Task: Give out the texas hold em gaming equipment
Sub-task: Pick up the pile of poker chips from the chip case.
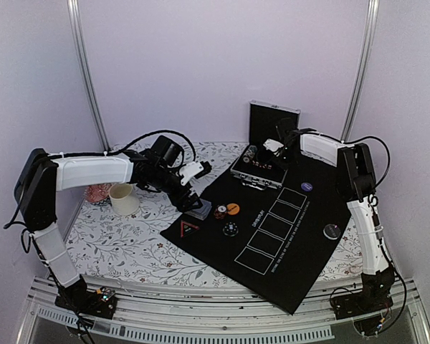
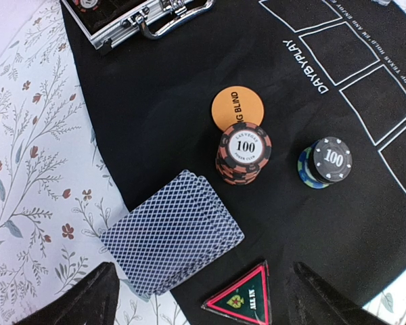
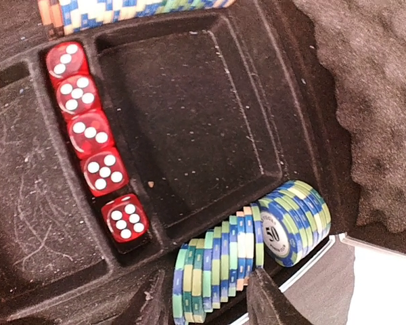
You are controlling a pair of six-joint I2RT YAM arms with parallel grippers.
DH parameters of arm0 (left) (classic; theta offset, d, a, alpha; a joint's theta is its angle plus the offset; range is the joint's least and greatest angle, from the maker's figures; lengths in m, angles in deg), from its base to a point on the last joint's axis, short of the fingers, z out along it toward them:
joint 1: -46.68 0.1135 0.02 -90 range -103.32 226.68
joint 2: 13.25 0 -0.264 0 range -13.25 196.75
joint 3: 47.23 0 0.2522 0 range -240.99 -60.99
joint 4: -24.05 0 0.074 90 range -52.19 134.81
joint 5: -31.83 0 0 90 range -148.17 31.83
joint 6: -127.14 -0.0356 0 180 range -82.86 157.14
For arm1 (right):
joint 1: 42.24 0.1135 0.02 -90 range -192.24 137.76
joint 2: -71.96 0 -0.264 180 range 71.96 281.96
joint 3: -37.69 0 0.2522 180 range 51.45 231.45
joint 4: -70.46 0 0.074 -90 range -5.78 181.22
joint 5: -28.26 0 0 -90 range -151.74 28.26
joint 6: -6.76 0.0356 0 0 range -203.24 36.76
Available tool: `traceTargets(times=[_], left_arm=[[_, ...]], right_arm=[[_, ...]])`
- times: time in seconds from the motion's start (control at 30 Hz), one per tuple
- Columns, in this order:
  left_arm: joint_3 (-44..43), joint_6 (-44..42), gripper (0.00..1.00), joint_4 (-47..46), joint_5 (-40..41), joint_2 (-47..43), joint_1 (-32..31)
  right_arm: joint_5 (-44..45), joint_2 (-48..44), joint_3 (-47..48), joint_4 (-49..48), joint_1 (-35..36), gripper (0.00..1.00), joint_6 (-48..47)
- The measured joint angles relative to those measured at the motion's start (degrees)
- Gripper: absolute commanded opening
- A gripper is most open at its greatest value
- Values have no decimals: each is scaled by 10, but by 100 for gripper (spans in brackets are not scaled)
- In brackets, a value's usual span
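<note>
The left gripper [image 2: 203, 271] hovers over the near-left corner of the black felt mat [image 2: 189, 88]. Its two dark fingers [image 2: 81, 301] are spread wide and it holds nothing. Under it lies the deck of playing cards with grey-blue lattice backs [image 2: 172, 233], a little fanned, with one corner over the mat's edge on the white flowered tablecloth [image 2: 27, 169]. Just beside the cards is a black triangular "ALL IN" marker with a red border [image 2: 243, 302].

Farther on the mat, a stack of orange-brown striped poker chips [image 2: 243, 154] touches the flat orange "BIG BLIND" disc [image 2: 237, 105]. A lower stack with a black chip on top [image 2: 328, 161] stands apart from them.

The right gripper [image 1: 265, 156] is down inside the open aluminium case [image 1: 272, 122]. One finger [image 3: 267, 298] is just beside a row of blue and green striped chips [image 3: 223, 264] standing on edge, near five red dice [image 3: 95, 142]. Whether the jaws grip these chips cannot be told.

A purple-blue disc [image 1: 307, 187] and a black disc [image 1: 332, 230] lie on the right part of the mat.
</note>
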Motion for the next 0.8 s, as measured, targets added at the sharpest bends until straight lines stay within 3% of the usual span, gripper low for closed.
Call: traceTargets(times=[0.13,0.23,0.37,0.5,0.57,0.8], left_arm=[[0,0,87,0,0,0,0],[0,0,87,0,0,0,0],[0,0,87,0,0,0,0],[0,0,87,0,0,2,0],[0,0,87,1,0,2,0],[0,0,87,1,0,2,0]], right_arm=[[9,1,1,-7,-3,21,-1],[9,0,3,-9,-6,5,0],[7,-1,3,-11,-8,2,0],[1,-3,3,-10,-9,4,0],[-5,-3,3,-10,-11,14,0],[-10,-3,2,-10,-12,32,-2]])
